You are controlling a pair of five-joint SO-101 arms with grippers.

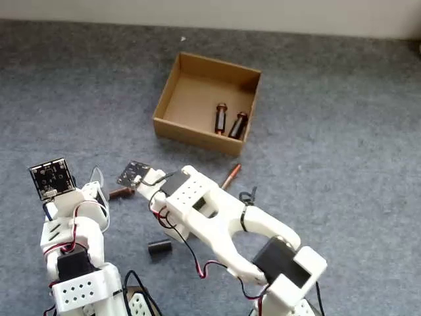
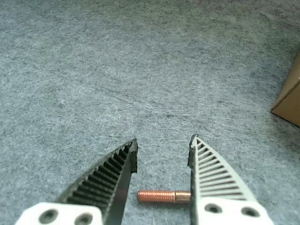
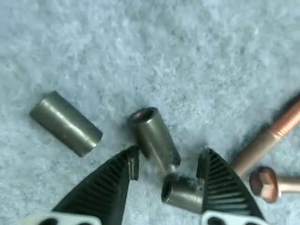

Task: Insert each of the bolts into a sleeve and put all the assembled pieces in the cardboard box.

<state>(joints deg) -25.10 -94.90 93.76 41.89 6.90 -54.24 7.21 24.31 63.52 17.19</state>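
Note:
The cardboard box (image 1: 172, 92) stands at the back and holds two assembled pieces (image 1: 229, 120). My left gripper (image 2: 164, 139) is open above the carpet, with a copper bolt (image 2: 163, 196) lying between the bases of its fingers. My right gripper (image 3: 169, 151) is open too, low over a cluster of three grey sleeves: one (image 3: 153, 137) between its fingertips, one (image 3: 180, 192) against the inside of a finger, one (image 3: 65, 123) off to the side. Two copper bolts (image 3: 265, 143) lie just beyond that finger. In the high view the right arm (image 1: 217, 217) covers part of this cluster.
One loose bolt (image 1: 230, 176) lies on the grey carpet in front of the box. A dark sleeve (image 1: 159, 247) rests under the right arm's cables. A brownish piece (image 1: 120, 193) lies between the two arms. A box corner (image 2: 288, 101) shows beside the left gripper.

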